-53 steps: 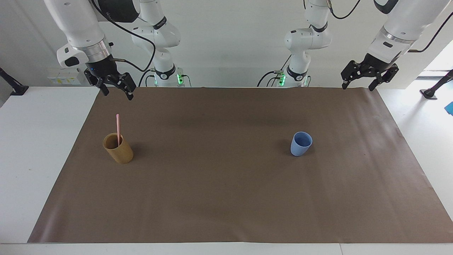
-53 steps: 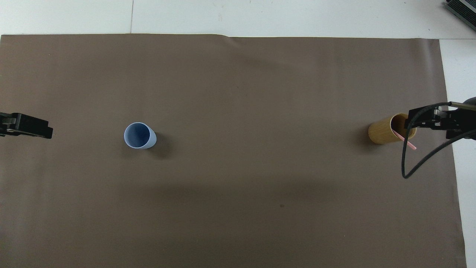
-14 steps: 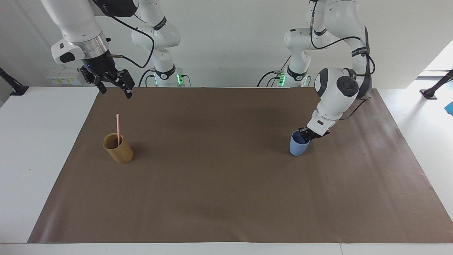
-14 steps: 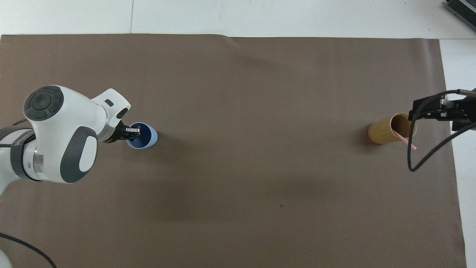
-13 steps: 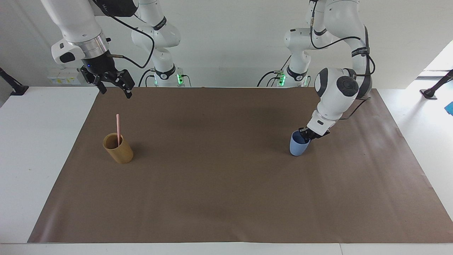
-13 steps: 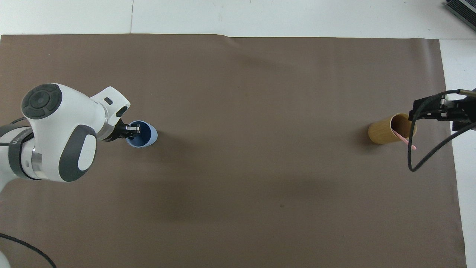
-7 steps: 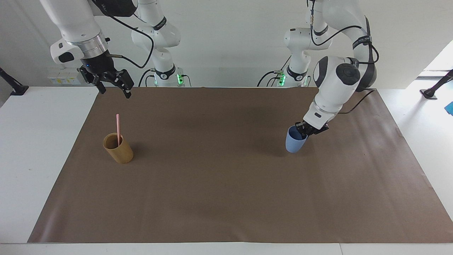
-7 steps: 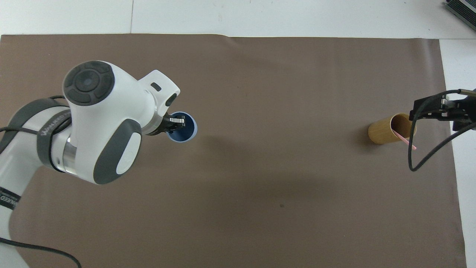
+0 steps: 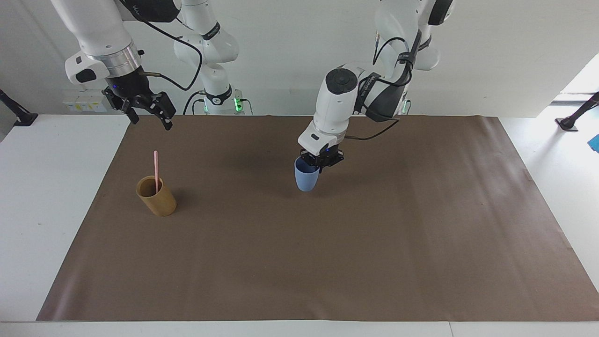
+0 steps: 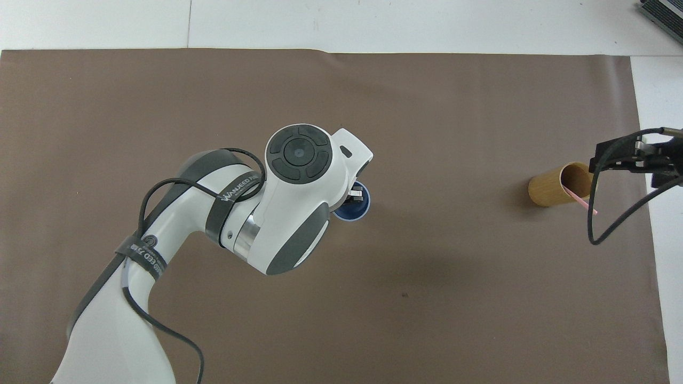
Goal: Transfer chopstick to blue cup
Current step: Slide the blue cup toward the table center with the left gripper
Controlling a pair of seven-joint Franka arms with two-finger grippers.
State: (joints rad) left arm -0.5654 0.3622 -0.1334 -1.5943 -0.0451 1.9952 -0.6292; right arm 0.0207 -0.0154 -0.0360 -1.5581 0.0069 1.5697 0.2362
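With our left gripper [image 9: 320, 162] pinched shut on the rim of the blue cup [image 9: 306, 176], we hold the cup over the middle of the brown mat [image 9: 327, 262], likely to bring it within reach of the chopstick [image 9: 156, 164]. That stick leans in the bamboo holder [image 9: 157, 195] at the right arm's end, where our right gripper [image 9: 146, 112] waits spread open above. From overhead, our left arm hides most of the cup.
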